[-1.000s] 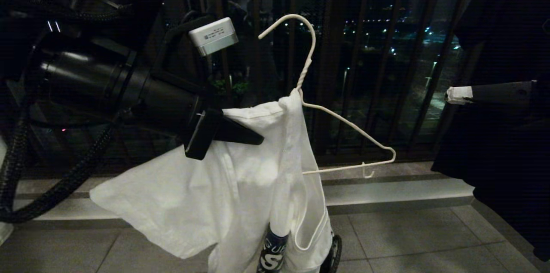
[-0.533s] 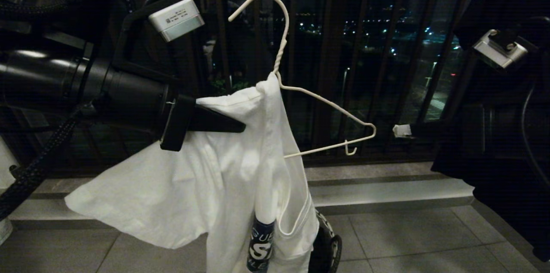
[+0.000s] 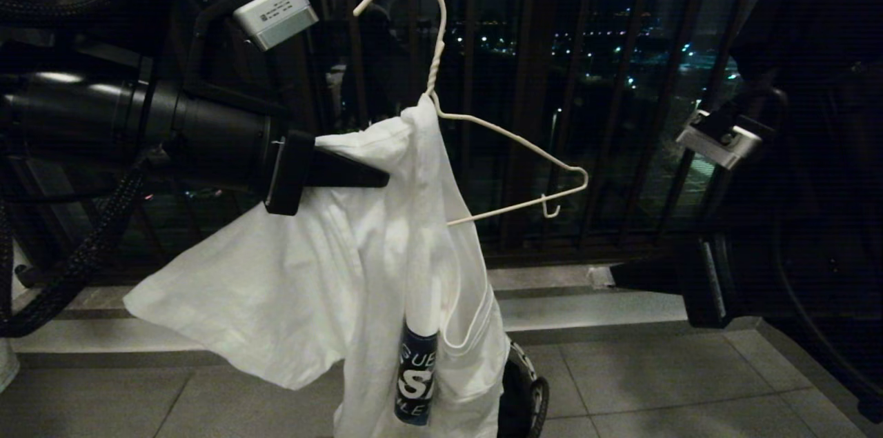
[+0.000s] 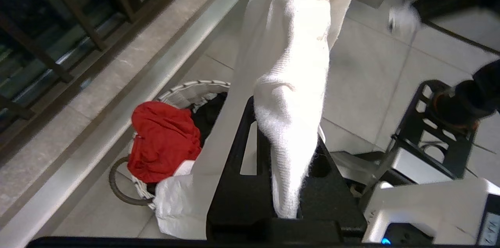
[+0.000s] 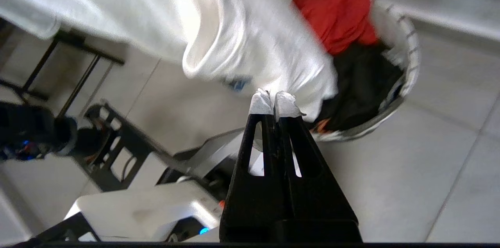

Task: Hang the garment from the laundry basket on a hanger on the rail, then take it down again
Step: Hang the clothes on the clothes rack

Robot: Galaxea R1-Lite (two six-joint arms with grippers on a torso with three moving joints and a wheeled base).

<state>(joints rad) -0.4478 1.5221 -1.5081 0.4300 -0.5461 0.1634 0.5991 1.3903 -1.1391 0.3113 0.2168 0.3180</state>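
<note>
Left gripper (image 3: pixel 376 179) jaws are clamped on the garment (image 3: pixel 324 272) at one shoulder, over the hanger (image 3: pixel 483 141) arm; the shirt hangs bunched on that side, the hanger's other arm bare. Your right gripper (image 3: pixel 599 276), jaws shut and empty, sits low beyond that bare end, nearest for dressing it.

Garment (image 3: pixel 359 272) hem below frame edge

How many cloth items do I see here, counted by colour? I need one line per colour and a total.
White: 1, the T-shirt on the hanger, held by the left gripper.
Red: 1, a cloth in the basket.
Black: 1, a garment in the basket.
Total: 3
</note>
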